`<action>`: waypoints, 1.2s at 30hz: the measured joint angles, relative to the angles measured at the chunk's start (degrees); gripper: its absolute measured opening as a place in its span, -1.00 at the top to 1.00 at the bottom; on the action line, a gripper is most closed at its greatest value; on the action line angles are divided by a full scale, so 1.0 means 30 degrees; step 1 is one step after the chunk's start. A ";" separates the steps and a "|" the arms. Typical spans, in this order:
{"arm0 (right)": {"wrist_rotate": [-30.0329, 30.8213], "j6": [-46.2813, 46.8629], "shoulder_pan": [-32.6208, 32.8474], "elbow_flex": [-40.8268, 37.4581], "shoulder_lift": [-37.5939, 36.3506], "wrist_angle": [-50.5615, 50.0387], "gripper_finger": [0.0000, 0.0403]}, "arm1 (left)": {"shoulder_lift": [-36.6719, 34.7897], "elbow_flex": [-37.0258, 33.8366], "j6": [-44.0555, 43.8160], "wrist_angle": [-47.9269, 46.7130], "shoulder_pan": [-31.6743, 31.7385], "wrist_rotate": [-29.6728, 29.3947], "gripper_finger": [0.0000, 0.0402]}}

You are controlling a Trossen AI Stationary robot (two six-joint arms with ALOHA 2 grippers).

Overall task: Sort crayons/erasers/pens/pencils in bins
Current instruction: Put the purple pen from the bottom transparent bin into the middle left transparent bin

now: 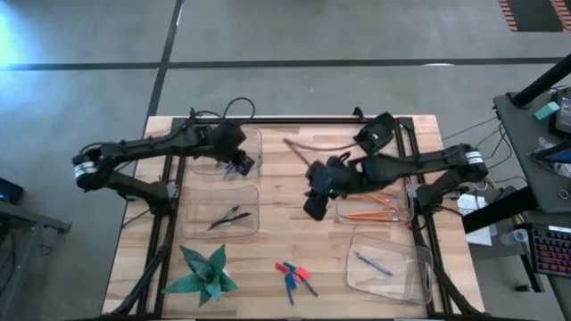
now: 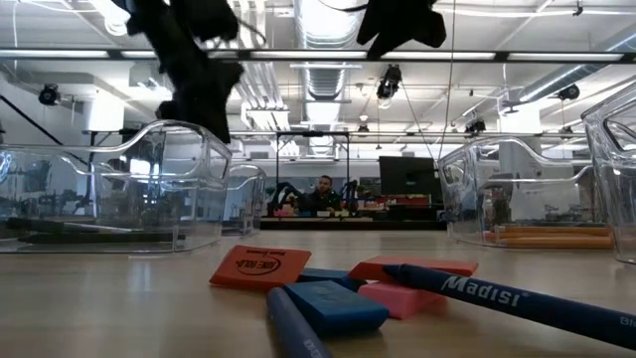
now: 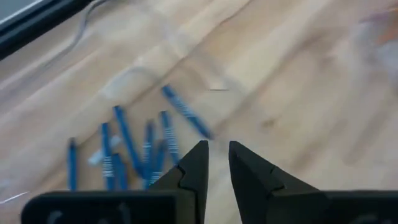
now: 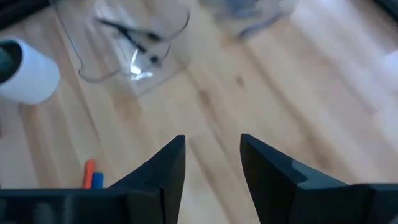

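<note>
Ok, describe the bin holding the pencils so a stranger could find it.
Start at the right arm's claw near the table's middle. The clear bin just to its right, near the table's right edge, is the one. Only it holds long orange pencils.

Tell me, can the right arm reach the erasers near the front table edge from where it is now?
Probably yes: the right gripper hangs open over bare wood, and nothing lies between it and the erasers.

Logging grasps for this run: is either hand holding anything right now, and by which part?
Nothing is held. The left hand hangs over the bin of blue sticks with empty fingers; the right hand is open above bare table.
</note>
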 joint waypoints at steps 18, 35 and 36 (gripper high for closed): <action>-0.1575 0.4789 0.3391 -0.0017 0.4642 0.0900 0.15 | -0.2040 -0.0419 -0.3169 0.6157 -1.1091 -0.1647 0.75; -0.3009 0.5635 0.5959 -0.0017 0.6458 0.2116 -0.04 | -0.2025 -0.0441 -0.5024 1.1774 -1.3690 -0.2664 0.75; -0.3002 0.5747 0.6169 -0.0017 0.6486 0.2263 -0.04 | -0.2025 -0.0423 -0.5029 1.2226 -1.3750 -0.2668 0.75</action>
